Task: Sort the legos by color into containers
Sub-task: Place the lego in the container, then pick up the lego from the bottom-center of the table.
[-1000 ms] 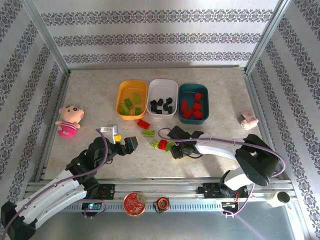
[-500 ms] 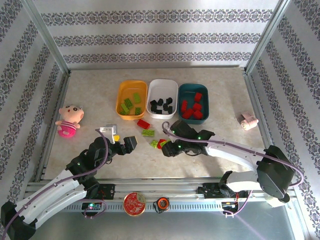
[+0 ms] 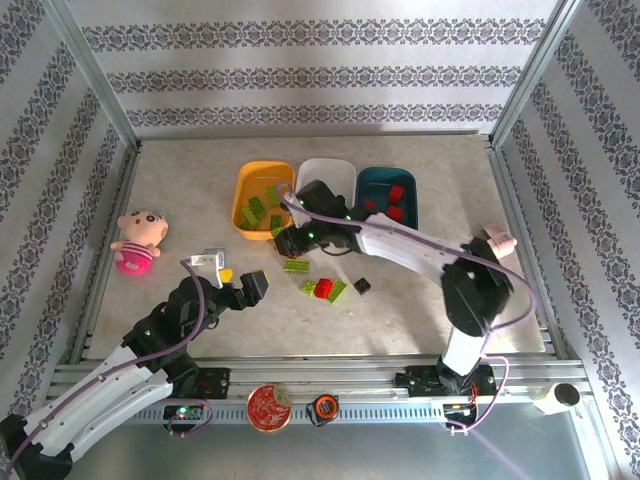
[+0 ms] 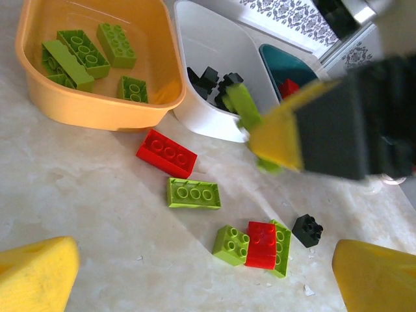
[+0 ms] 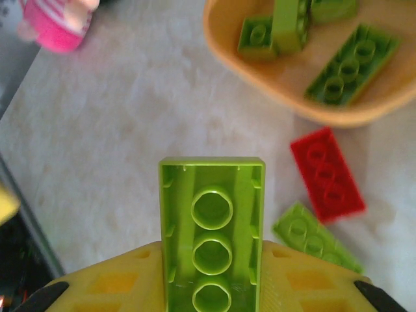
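The right tool (image 3: pixel 292 240) pinches a lime green brick (image 5: pixel 211 214) between its yellow fingers (image 5: pixel 296 286). It holds the brick well above the surface (image 3: pixel 180 190), just near of the orange-yellow bin (image 3: pixel 237 200) and the white bin (image 3: pixel 328 172). The right wrist view shows the brick's hollow underside with three round tubes, and its long axis runs straight out from the tool, away from the fingers. In the left wrist view the brick juts from the blurred tool toward the white bin. The orange-yellow bin holds green bricks, the white bin black pieces, and the teal bin (image 3: pixel 414 195) red ones. A red brick (image 4: pixel 166 153) lies loose on the surface, its long axis slanting from far left to near right. Beside it is a second green brick (image 4: pixel 193 193), lying roughly left to right. Nearer is a tight cluster (image 4: pixel 262 244) of two green bricks and a red one, with a small black cube (image 4: pixel 307 229) just right of it. The left tool (image 3: pixel 243 283) hangs spread, nothing between its pads, near and left of these pieces. The round red tin (image 3: pixel 268 407) at the near edge bears a pale mark too small to read.
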